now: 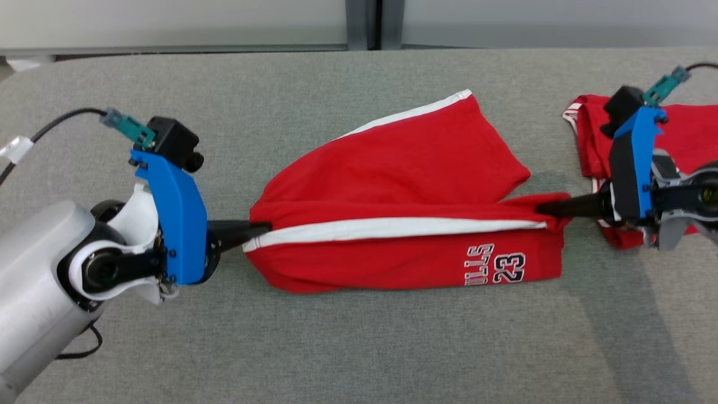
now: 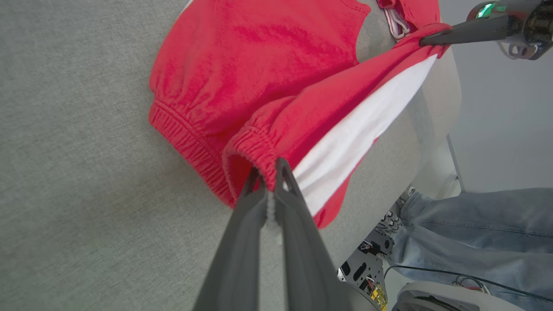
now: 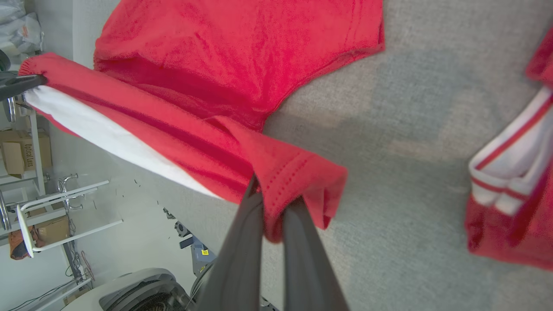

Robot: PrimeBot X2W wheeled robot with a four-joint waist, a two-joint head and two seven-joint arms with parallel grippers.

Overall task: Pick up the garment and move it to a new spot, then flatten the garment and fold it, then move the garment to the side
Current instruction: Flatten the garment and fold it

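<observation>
The left gripper [image 1: 262, 227] is clamped on the elastic waistband of the red jersey shorts [image 1: 404, 168] with a white side stripe, and the right gripper [image 1: 543, 209] is pinched on a leg hem. Both bites look shallow, so uneven pulling could slip an edge free, and the crumpled second red garment [image 1: 693, 129] just behind the right gripper might snag. The shorts span between the two grippers, striped fold taut, the rest draped on the grey fabric worktop [image 1: 359, 348]
</observation>
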